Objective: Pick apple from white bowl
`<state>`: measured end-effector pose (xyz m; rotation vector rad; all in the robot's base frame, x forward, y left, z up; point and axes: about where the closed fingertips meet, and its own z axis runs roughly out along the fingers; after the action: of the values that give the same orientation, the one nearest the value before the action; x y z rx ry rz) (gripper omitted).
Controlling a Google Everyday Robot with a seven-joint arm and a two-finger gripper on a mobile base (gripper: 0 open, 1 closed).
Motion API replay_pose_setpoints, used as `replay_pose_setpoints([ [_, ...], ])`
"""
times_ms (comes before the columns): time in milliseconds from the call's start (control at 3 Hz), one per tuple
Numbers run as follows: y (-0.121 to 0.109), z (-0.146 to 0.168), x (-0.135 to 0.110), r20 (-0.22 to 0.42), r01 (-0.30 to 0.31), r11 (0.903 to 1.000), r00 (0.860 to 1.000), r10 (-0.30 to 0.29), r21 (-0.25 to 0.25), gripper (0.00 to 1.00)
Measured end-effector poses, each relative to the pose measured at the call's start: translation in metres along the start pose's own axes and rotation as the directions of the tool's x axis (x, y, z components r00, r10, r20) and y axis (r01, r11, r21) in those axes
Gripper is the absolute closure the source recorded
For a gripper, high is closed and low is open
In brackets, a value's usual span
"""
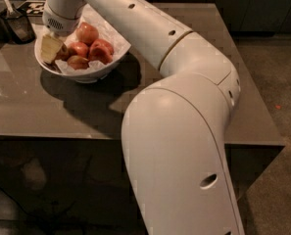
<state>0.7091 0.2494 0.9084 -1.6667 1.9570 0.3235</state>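
The white bowl (93,73) (glossy, flaring sides, lined with crumpled white paper) is standing upright on the far left part of the table (37,112). The apple (87,33), pale orange with a red blush, is resting at the bowl's rear, touching the smaller red apples (102,51). The gripper (52,48) is hanging inside the bowl's left side, near the apple.

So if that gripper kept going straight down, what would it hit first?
The gripper sits low in the left of the white bowl; it would probably meet the paper lining first, or the small apple beside it. Depth is unclear.
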Motion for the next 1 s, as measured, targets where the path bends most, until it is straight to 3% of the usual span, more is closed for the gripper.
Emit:
replay_pose_setpoints([
  [333,0.0,0.0,0.0,0.0,0.0,1.0,1.0,0.0,0.0,0.89],
  [667,0.0,-0.0001,-0.0001,0.0,0.0,1.0,1.0,0.0,0.001,1.0],
  [1000,0.0005,-0.0053,-0.005,0.002,-0.003,0.9997,1.0,0.003,0.024,1.0],
])
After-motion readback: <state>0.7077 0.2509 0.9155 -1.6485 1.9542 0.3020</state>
